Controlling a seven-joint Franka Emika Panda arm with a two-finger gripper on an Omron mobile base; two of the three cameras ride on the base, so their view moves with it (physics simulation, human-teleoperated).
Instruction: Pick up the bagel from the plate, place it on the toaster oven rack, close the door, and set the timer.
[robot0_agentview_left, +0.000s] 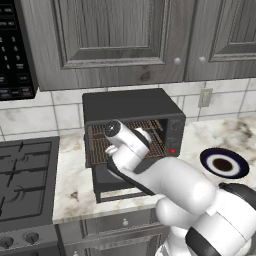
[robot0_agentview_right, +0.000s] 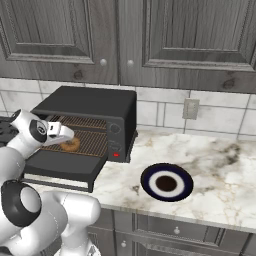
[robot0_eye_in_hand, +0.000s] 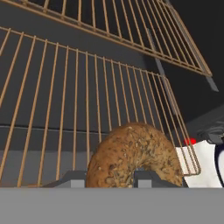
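Gripper (robot0_eye_in_hand: 108, 178): reaches into the mouth of the oven; its two tips stand either side of the bagel's near edge, closed on the bagel.
Bagel (robot0_eye_in_hand: 133, 156): seeded, brown, held just over the near left-to-middle part of the rack; whether it rests on the wires cannot be told. In the right base view it (robot0_agentview_right: 69, 145) sits inside the cavity under the hand.
Door (robot0_agentview_right: 62, 166): dropped open flat toward the counter edge, lying below the arm.
Rack (robot0_eye_in_hand: 74, 109): copper wire grid spanning the cavity, a second grid above it.
Toaster oven (robot0_agentview_left: 132, 106): black, on the marble counter (robot0_agentview_right: 215, 170), red light on its right control strip; the arm hides most of its front in the left base view.
Plate (robot0_agentview_right: 166, 182): navy with a white ring, bare, right of the oven, well apart.
Stove (robot0_agentview_left: 25, 175): left of the oven.
Microwave (robot0_agentview_left: 15, 50): upper left.
Wall outlet (robot0_agentview_right: 190, 108) and grey cabinets (robot0_agentview_right: 190, 35): behind.
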